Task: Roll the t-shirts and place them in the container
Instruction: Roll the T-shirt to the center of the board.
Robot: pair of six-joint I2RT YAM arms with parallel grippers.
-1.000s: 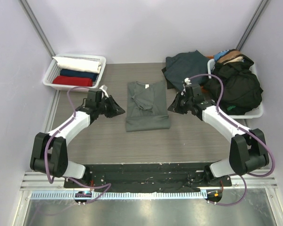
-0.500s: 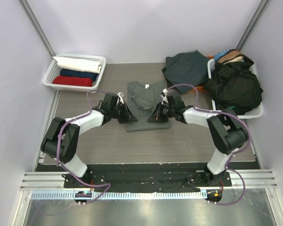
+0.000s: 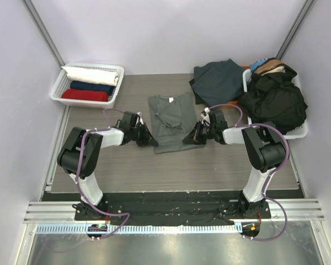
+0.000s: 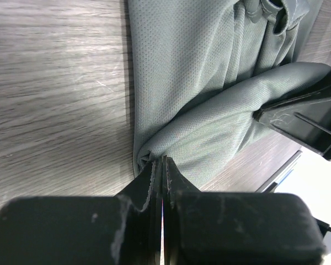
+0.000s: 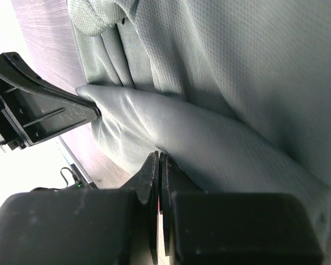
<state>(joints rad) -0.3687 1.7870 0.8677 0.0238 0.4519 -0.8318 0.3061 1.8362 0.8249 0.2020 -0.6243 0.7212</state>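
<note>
Grey wood-grain table [image 3: 127, 165] is seen enclosed on three sides by pale lilac walls [image 3: 171, 33]. At the middle of the table a grey-green t-shirt [image 3: 174, 118] is laid out, its sides and sleeves folded in to a compact rectangle, with the collar at the far end and the hem nearest the arm bases.

The near-left corner of that hem is pinched by the left gripper [image 3: 152, 142]; in the left wrist view its fingers are pressed together with only thin cloth between them. The near-right corner is clamped in the same way by the right gripper [image 3: 194, 139], its fingers drawn tight on the fabric. Both grippers are held low at table level and are pointed inward toward each other across the shirt. Between them the hem is raised off the wood into a soft rounded ridge, seen in both wrist views running from one gripper to the other. Beyond the ridge the shirt lies flat.

At the far-left corner a white lattice basket [image 3: 58, 88] is set, and three rolled shirts are laid in it side by side: a white roll [image 3: 91, 74] farthest, a navy roll [image 3: 91, 86] in the middle and a red roll [image 3: 84, 95] nearest. At the far right a second basket [image 3: 300, 132] is filled by a heap of black clothing [image 3: 276, 102]. A dark teal t-shirt [image 3: 218, 80] is crumpled on the table just beside that basket; whether it touches the grey-green t-shirt cannot be told.
</note>
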